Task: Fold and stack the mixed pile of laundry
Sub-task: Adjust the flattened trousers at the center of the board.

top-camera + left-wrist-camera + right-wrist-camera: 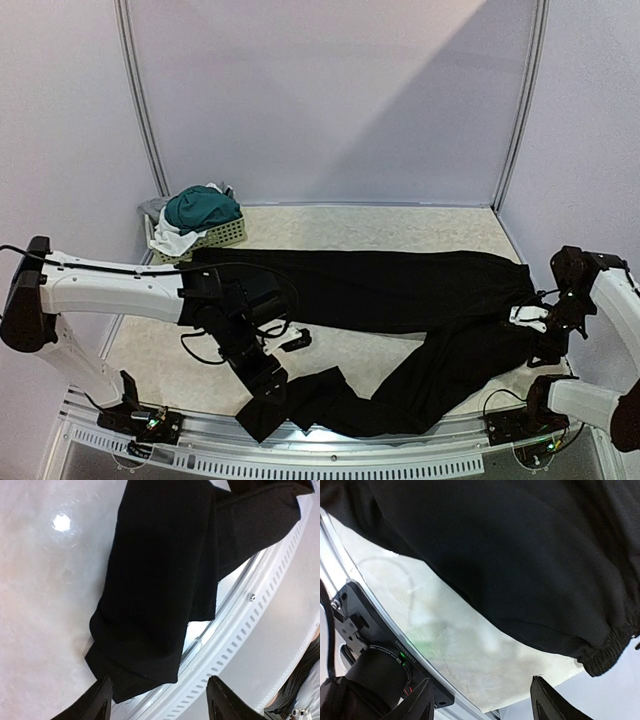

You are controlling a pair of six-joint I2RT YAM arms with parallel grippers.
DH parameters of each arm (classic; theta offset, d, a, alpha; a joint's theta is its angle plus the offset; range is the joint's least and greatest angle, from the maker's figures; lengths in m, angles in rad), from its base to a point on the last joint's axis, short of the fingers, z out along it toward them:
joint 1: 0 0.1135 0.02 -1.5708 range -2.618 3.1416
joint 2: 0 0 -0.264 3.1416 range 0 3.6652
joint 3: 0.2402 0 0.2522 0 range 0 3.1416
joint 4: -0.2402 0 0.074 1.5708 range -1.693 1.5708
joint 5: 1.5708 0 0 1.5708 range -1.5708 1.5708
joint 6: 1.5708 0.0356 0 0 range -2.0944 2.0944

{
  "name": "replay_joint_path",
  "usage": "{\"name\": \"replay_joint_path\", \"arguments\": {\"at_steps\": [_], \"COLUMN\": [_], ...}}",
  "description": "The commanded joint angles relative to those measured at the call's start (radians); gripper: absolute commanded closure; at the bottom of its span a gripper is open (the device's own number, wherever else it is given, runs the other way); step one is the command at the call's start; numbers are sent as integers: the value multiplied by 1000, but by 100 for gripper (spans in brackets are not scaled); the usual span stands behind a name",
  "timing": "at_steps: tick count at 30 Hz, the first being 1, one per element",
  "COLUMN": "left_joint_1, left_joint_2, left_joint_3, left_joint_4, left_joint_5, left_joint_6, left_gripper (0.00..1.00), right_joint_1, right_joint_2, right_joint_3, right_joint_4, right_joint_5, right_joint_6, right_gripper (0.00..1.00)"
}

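Trousers (400,290) lie under left hand (157,707) and right hand (480,705), both gaping, empty.

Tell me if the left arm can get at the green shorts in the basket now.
Probably yes. The green shorts lie uncovered on top of the basket at back left, and the left gripper is open and empty over the black trousers.

Basket (230,236) mostly buried under teal shorts (203,208), white cloth (172,240). Left arm (120,290) overlaps trousers (400,290) at left end. Right arm (615,300) cut by frame edge.
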Motion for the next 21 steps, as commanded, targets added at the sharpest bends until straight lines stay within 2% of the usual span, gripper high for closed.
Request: {"name": "replay_joint_path", "arguments": {"at_steps": [1,5,11,12,13,17,18,21], "left_joint_1": [-58,-78,-90,-93,-97,-101,-98,-53], "left_joint_2": [44,111,148,158,168,154,138,63], "left_joint_3": [-32,-18,-15,-8,1,27,29,16], "left_joint_4": [102,71,66,59,53,29,24,53], "left_joint_5": [-29,-146,-200,-209,-216,-232,-233,-141], "left_joint_6": [-68,-71,-65,-61,-54,-36,-36,-58], "left_gripper": [34,36,44,48,56,95,100,100], "right_joint_1": [-6,-6,-5,-6,-5,-6,-5,-7], "right_joint_2": [57,131,244,257,272,279,249,131], "right_joint_3": [-27,-49,-132,-143,-147,-144,-147,-164], "right_joint_4": [63,162,350,376,387,342,322,273], "right_joint_5": [37,37,104,114,119,126,131,157], "right_joint_6": [-62,-61,-73,-69,-62,-49,-55,-94], "right_gripper": [33,32,33,37,45,88,97,100]}}
